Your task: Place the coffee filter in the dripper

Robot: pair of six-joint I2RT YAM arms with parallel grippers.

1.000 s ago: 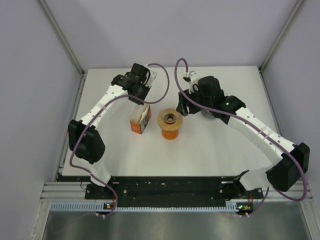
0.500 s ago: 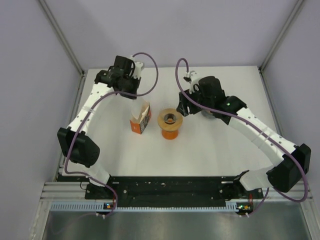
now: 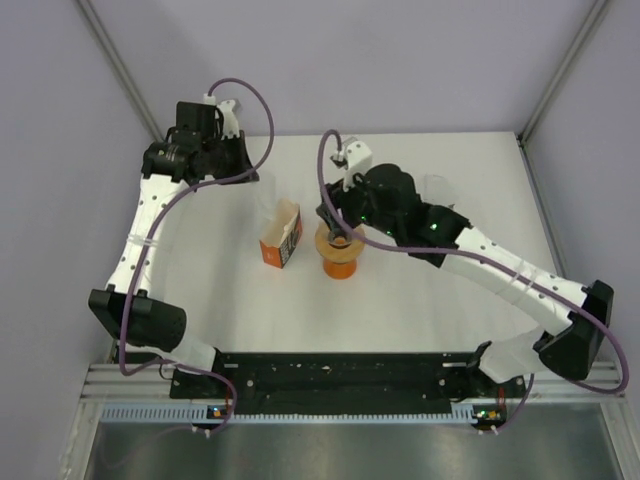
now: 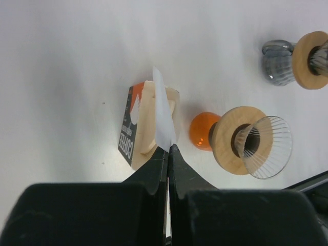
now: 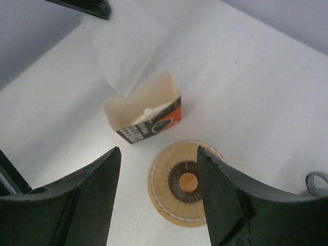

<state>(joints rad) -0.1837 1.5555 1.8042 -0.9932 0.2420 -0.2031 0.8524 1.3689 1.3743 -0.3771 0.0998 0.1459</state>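
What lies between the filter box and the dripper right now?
Nothing. A narrow strip of bare table separates the box from the dripper. It is clearest in the top view, and the right wrist view shows the same gap.

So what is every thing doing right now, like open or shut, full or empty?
coffee filter: pinched in the left pincer, held over the box
left pincer: shut on the coffee filter
right pincer: open, holding nothing, above the dripper
dripper: upright on the table, empty, no filter inside yet
filter box: top open, standing beside the dripper
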